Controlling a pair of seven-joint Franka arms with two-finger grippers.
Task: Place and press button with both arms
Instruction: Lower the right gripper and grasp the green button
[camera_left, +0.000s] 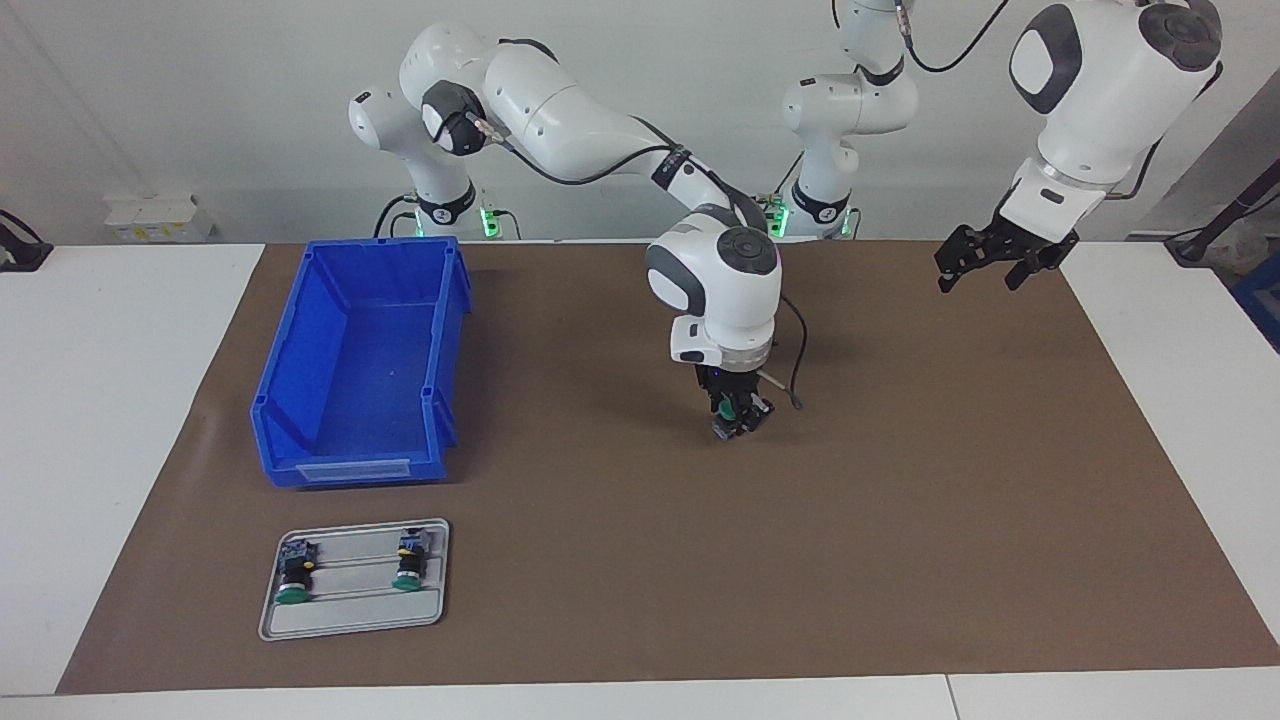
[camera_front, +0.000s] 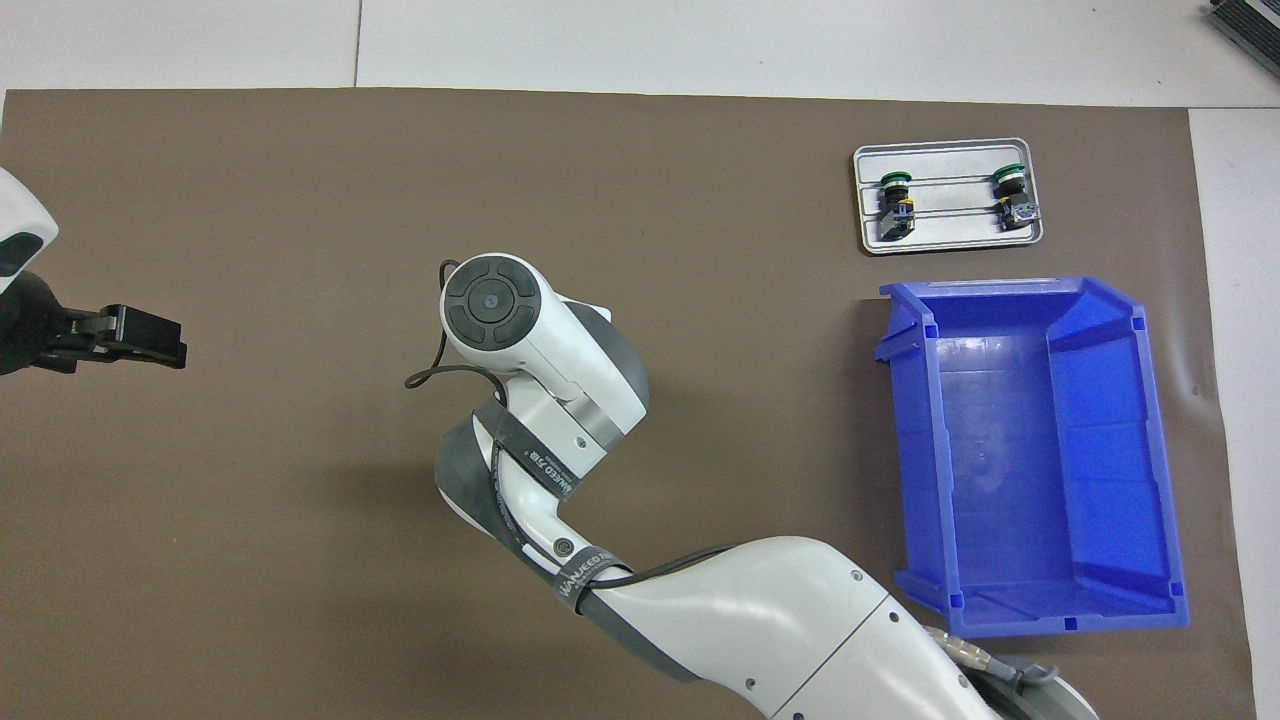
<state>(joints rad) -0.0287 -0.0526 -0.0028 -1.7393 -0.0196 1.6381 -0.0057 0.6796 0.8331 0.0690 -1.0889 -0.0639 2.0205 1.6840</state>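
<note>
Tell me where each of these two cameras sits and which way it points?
Facing view: high across the table, looking at the robots; only the right arm shows whole, the right end effector down at the mat with a button, the left end effector waiting raised.
Overhead view: above the robots' end, looking steeply down; the right arm's wrist and the left end effector show.
Shared: blue bin, grey tray, half a turn apart.

Right arm (camera_left: 560, 120) stretches over mid-table, wrist vertical, right gripper (camera_left: 738, 420) pointing straight down. Left gripper (camera_left: 985, 262) hangs raised, fingers spread apart.
</note>
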